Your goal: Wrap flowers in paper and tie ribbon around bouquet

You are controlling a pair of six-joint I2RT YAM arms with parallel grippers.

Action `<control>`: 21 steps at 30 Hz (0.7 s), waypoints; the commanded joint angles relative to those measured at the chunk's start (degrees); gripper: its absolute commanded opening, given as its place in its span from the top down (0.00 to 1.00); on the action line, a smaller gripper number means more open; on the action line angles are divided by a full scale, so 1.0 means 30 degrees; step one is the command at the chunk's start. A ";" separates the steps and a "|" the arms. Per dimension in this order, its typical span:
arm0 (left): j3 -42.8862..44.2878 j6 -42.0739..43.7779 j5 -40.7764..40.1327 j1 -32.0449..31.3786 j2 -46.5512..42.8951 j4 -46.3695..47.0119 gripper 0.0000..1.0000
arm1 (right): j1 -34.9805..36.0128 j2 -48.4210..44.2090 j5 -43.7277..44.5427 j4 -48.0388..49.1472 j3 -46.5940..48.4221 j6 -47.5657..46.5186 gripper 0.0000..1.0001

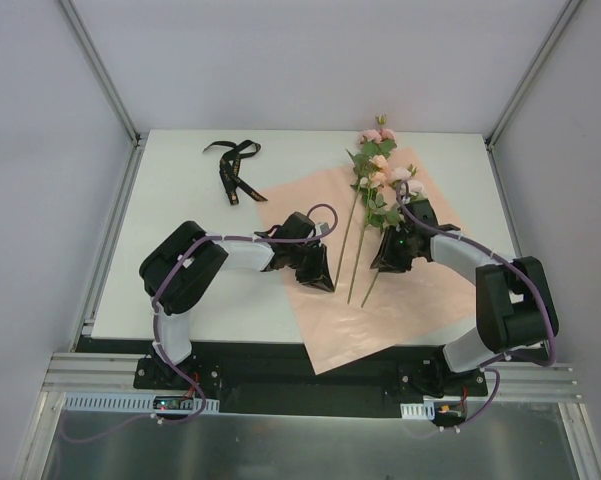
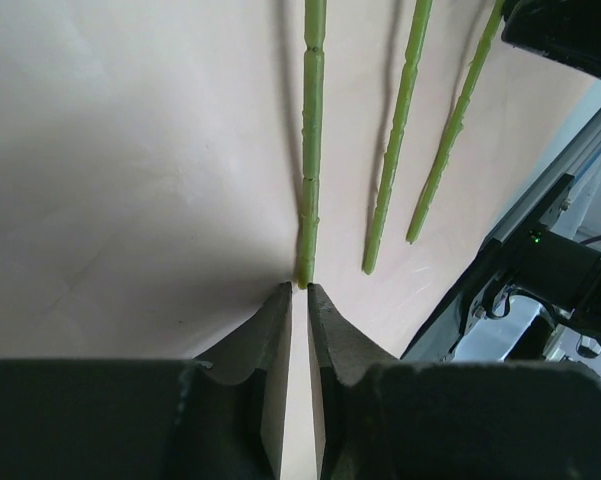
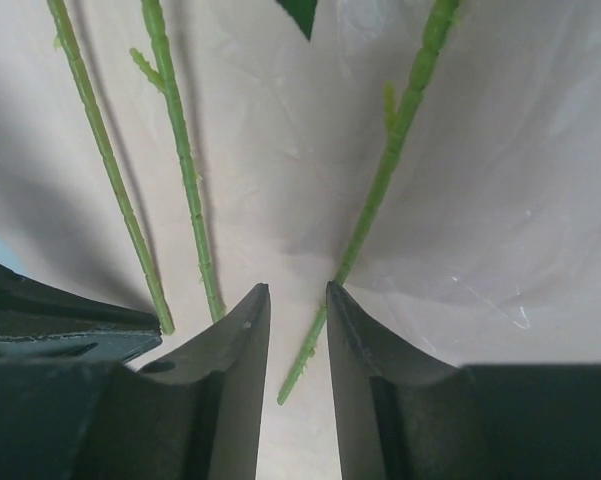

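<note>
From the top view, the paper lies flat and skewed on the white bench, with one corner reaching past the near edge. The flowers rest on it, blossoms toward the far side and stalks pointing near. The ribbon lies loose on the bench, well apart to the far left. The left claw and the right claw sit low on either side of the stalk ends.

In the left wrist view, the left claw shows only a thin slit between its jaws, with nothing in it. The cut end of one stalk lies just ahead of the tips.

In the right wrist view, the right claw has its jaws apart. One stalk runs down between them and appears unpinched.

The stalks look light, thin and fairly stiff, and likely to roll, so the bare lower stalk is the place to grip, away from the blossoms. The sheet looks flimsy and easily creased. It is best pinched at an edge or corner and folded gently.
</note>
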 commanded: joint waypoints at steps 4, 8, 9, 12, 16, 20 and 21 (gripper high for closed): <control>0.0573 0.0047 0.0058 -0.0168 -0.0127 0.0031 0.89 | -0.0659 0.0793 0.0927 -0.0428 0.1555 -0.0674 0.68; 0.0574 0.0018 0.0147 -0.0197 -0.0097 -0.0027 0.89 | -0.0629 0.1264 0.0490 0.0010 0.1617 -0.0441 0.69; 0.0573 0.0018 0.0175 -0.0169 -0.0126 -0.0027 0.89 | -0.0600 0.1352 0.0431 0.0069 0.1645 -0.0383 0.70; 0.0515 0.0018 0.0175 -0.0168 -0.0098 -0.0056 0.89 | -0.0542 0.1702 0.0196 0.0129 0.1821 -0.0412 0.71; 0.0602 -0.0011 0.0176 -0.0197 -0.0009 -0.0056 0.88 | -0.0308 0.1763 -0.0009 0.0332 0.1909 -0.0528 0.71; 0.0661 -0.0011 0.0176 -0.0227 0.0079 -0.0056 0.86 | -0.0044 0.2142 -0.0593 0.0451 0.2318 -0.1025 0.72; 0.0690 -0.0011 0.0205 -0.0256 0.0108 -0.0056 0.86 | -0.0014 0.2288 -0.0798 0.0451 0.2551 -0.1114 0.72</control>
